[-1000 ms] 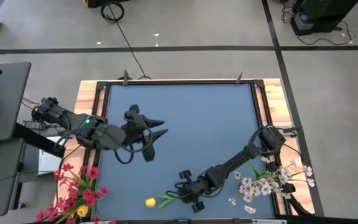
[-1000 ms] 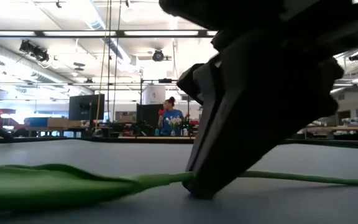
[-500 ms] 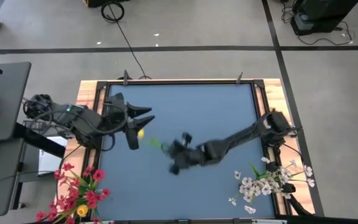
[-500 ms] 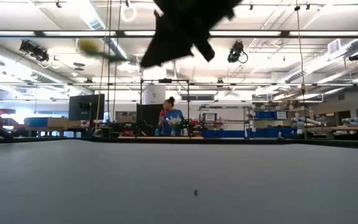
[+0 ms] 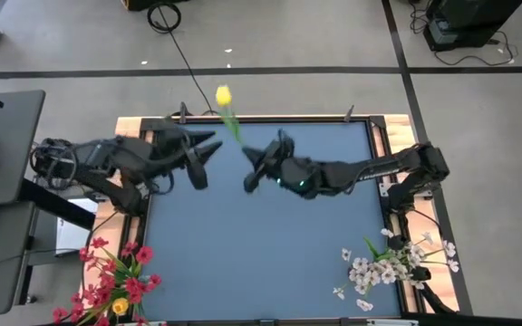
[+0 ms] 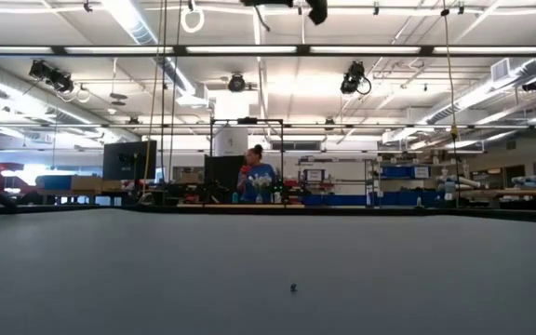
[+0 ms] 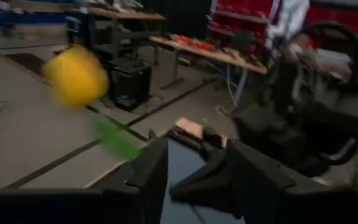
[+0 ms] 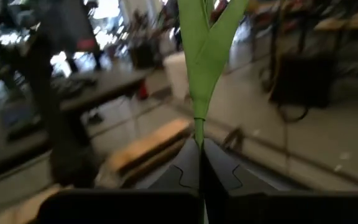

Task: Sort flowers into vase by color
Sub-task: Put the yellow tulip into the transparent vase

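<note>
Right gripper [image 5: 254, 167] raised over the far half of the table [image 5: 279, 272], fingers pinched together on the stem of a yellow tulip [image 5: 224, 96]. I can see the stem and leaves rising straight out of the closed fingertips in the right wrist view. The blossom stands past the table's far edge, above the floor.

Left gripper [image 5: 208, 151] sits just beside the tulip stem, on the table's far-left part, fingers apart, nothing between them. Looks to me like a handover is being set up.

Risks as I judge them:
- The grip is low on a thin stem with the heavy head far out, so the flower could swing or pivot in the fingers during a quick move.
- If the left closes on leaf rather than stem, the hold will slip.
- If the right lets go before the left has clamped, the tulip drops, maybe off the table.
- The two grippers are near each other, so a clash is possible.

Red flowers [image 5: 120, 281] lie at the table's near-left corner, white flowers [image 5: 392, 263] at its near-right. No vase that I can make out.
</note>
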